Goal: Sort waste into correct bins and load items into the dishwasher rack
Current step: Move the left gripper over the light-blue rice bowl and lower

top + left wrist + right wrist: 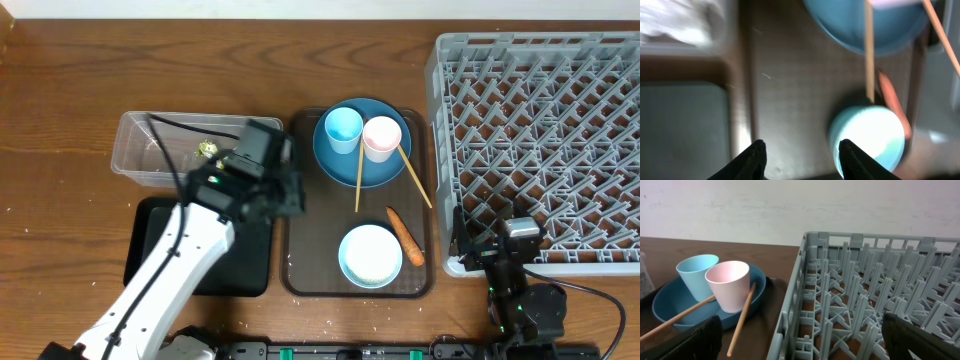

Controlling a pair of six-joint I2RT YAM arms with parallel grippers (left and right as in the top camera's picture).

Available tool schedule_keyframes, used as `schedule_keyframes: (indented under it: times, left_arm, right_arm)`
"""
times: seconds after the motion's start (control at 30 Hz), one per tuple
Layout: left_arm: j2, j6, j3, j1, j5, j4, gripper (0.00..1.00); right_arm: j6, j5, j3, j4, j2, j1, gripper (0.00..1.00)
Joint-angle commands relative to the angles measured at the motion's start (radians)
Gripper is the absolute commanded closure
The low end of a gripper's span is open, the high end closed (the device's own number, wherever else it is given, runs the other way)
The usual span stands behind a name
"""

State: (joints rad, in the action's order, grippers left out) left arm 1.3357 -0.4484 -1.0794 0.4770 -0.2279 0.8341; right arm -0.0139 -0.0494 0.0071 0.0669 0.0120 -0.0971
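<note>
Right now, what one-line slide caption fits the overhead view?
Left arm at the brown tray; plate, blue cup, pink cup, chopsticks, bowl and carrot wait beside the empty rack.

On the serving tray [310, 240] — plate [335, 165] at its far end carrying two cups [343, 128] and chopsticks [359, 175], bowl [370, 255] and carrot [405, 235] at its near end. Dishwasher rack [540, 130] right of it; tub [150, 150] and shallow tray [145, 225] left.
</note>
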Motion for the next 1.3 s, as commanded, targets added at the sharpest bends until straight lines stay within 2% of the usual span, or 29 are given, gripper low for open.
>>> schedule_keyframes:
  times: [0.0, 0.07, 0.23, 0.43, 0.7, 0.97, 1.0, 1.1, 1.27]
  left_arm:
    - [-0.011, 0.0, 0.0, 0.109, -0.053, 0.005, 0.51]
    - [-0.01, -0.015, 0.0, 0.177, -0.033, 0.001, 0.51]
    - [0.006, -0.093, 0.012, 0.338, 0.128, 0.003, 0.51]
    - [0.042, -0.141, 0.063, 0.442, 0.205, -0.002, 0.51]
    - [0.158, -0.156, 0.148, 0.461, 0.217, -0.109, 0.51]
    - [0.286, -0.155, 0.15, 0.461, 0.219, -0.213, 0.51]
    - [0.303, -0.156, 0.15, 0.461, 0.222, -0.217, 0.58]
    - [0.33, -0.156, 0.15, 0.461, 0.284, -0.204, 0.68]
    - [0.328, -0.155, 0.15, 0.449, 0.417, -0.167, 0.71]
  right_arm:
    - [0.008, 0.001, -0.002, 0.004, -0.005, 0.006, 0.01]
    - [0.008, 0.0, -0.002, 0.004, -0.005, 0.006, 0.01]
    - [0.008, 0.0, -0.002, 0.004, -0.005, 0.006, 0.01]
    - [0.008, 0.0, -0.002, 0.004, -0.005, 0.006, 0.01]
    - [0.008, 0.0, -0.002, 0.004, -0.005, 0.006, 0.01]
    - [0.008, 0.0, -0.002, 0.004, -0.005, 0.006, 0.01]
    - [0.008, 0.0, -0.002, 0.004, -0.005, 0.006, 0.01]
    - [0.008, 0.001, -0.002, 0.004, -0.005, 0.006, 0.01]
    - [0.008, 0.0, -0.002, 0.004, -0.005, 0.006, 0.01]
